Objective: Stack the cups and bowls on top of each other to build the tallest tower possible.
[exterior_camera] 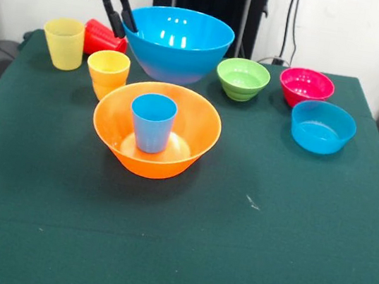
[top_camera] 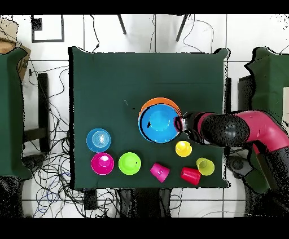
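Observation:
My gripper [exterior_camera: 125,30] [top_camera: 180,123] is shut on the left rim of the large blue bowl [exterior_camera: 179,44] [top_camera: 158,124]. In the overhead view that bowl covers most of the large orange bowl [exterior_camera: 155,133] [top_camera: 163,101], so it hangs above it. A light blue cup [exterior_camera: 152,122] stands inside the orange bowl. An orange cup [exterior_camera: 107,72] [top_camera: 183,148], a yellow cup [exterior_camera: 63,42] [top_camera: 205,166] and a red cup [exterior_camera: 104,38] [top_camera: 190,176] on its side sit beside the gripper. A pink cup [top_camera: 160,172] lies on its side, hidden in the front view.
A green bowl [exterior_camera: 242,78] [top_camera: 130,163], a magenta bowl [exterior_camera: 306,87] [top_camera: 102,163] and a small blue bowl [exterior_camera: 322,126] [top_camera: 99,140] stand apart on the green tablecloth [exterior_camera: 231,248]. Cables lie on the floor around the table.

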You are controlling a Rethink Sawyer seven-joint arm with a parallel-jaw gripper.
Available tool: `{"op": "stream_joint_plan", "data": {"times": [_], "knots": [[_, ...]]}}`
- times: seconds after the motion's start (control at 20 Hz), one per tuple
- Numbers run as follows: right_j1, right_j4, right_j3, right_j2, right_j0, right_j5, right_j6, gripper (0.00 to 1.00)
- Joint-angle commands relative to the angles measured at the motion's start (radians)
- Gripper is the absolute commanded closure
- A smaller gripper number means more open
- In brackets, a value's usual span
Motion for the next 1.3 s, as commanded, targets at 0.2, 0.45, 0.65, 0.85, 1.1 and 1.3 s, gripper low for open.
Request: {"op": "stream_joint_plan", "data": {"times": [0.2,0.45,0.65,0.85,1.1,1.3], "knots": [[0.042,-0.066,-0.056,-0.023,0.007,0.059,-0.407,1.00],[0.049,-0.059,-0.070,-0.028,0.007,0.072,-0.434,1.00],[0.051,-0.052,-0.079,-0.037,0.007,0.075,-0.447,1.00],[0.053,-0.049,-0.086,-0.046,0.009,0.073,-0.457,1.00],[0.042,-0.041,-0.081,-0.053,0.016,0.078,-0.440,1.00],[0.027,-0.053,-0.066,-0.063,0.025,0.059,-0.402,1.00]]}}
